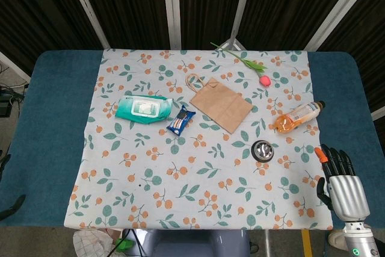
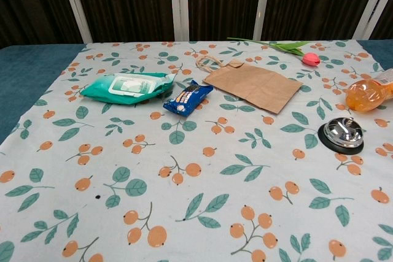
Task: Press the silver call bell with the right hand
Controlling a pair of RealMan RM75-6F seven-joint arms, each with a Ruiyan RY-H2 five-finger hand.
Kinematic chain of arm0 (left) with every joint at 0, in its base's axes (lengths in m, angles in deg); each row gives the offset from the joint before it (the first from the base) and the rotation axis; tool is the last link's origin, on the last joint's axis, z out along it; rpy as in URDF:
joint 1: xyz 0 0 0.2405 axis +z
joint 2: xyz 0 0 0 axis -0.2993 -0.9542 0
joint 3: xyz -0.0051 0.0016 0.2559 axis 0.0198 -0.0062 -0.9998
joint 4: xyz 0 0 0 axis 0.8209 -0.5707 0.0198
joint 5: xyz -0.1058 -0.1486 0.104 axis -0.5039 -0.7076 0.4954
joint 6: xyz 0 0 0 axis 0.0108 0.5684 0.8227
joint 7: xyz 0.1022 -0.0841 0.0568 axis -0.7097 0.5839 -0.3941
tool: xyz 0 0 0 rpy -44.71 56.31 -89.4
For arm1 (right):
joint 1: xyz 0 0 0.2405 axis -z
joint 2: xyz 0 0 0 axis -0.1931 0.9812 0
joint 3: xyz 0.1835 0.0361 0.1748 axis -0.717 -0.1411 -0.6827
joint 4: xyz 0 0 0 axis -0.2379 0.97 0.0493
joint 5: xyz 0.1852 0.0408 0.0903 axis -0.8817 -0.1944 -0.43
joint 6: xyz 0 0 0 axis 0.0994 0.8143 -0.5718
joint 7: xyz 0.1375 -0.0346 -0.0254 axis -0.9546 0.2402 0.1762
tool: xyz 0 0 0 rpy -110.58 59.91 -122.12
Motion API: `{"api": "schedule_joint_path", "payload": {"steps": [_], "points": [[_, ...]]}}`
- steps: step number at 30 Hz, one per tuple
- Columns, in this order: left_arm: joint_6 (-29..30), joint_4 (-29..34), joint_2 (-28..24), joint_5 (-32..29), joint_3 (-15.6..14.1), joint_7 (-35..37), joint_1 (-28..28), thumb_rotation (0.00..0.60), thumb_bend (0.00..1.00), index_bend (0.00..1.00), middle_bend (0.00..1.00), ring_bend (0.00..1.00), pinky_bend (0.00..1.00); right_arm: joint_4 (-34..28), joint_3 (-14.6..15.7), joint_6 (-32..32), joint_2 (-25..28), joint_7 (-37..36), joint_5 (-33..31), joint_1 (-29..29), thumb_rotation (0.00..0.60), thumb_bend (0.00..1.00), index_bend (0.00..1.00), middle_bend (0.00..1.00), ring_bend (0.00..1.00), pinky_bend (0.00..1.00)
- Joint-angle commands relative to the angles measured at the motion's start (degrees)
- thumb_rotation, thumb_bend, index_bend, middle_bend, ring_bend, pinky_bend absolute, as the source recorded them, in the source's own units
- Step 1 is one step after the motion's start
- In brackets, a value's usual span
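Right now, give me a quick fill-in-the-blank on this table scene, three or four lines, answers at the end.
1. The right hand holds ____.
2. The call bell sits on the cloth nearest the ____ bottle.
3. The snack packet lies between the green wipes pack and the brown paper ____.
4. The pink flower lies on the far side of the table, beyond the paper ____.

Missing words: nothing; orange; bag; bag

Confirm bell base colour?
Black base under the silver dome of the bell; the chest view shows it best.
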Motion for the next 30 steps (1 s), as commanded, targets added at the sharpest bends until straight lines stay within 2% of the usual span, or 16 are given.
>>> {"api": "schedule_joint_path", "payload": {"steps": [1, 10, 24, 30], "points": [[-0.05, -0.08, -0.11, -0.27, 0.18, 0.32, -0.08, 0.600, 0.33, 0.05, 0.00, 0.00, 0.10, -0.13, -0.01, 0.00, 0.04, 0.02, -0.01, 0.00, 0.600, 0.79, 0.04, 0.00, 0.00, 0.00], [0.59, 0.06, -0.20, 0.26, -0.09, 0.40, 0.26, 0.600, 0.33, 0.05, 0.00, 0.00, 0.10, -0.77, 0.52, -0.76, 0.45, 0.17, 0.09, -0.10, 0.600, 0.79, 0.04, 0.00, 0.00, 0.00], [2.31, 0.12, -0.39, 1.23, -0.28, 1.82, 0.96, 0.600, 0.33, 0.05, 0.00, 0.00, 0.10, -1.20, 0.90, 0.34, 0.86, -3.78, 1.88, -0.04, 0.600, 0.78, 0.04, 0.00, 0.00, 0.00], [2.55, -0.24, -0.66, 1.28, -0.29, 2.71, 1.08, 0.600, 0.33, 0.05, 0.00, 0.00, 0.10, -1.64, 0.68, -3.62, 0.89, -7.16, 1.64, -2.53, 0.600, 0.78, 0.04, 0.00, 0.00, 0.00]]}}
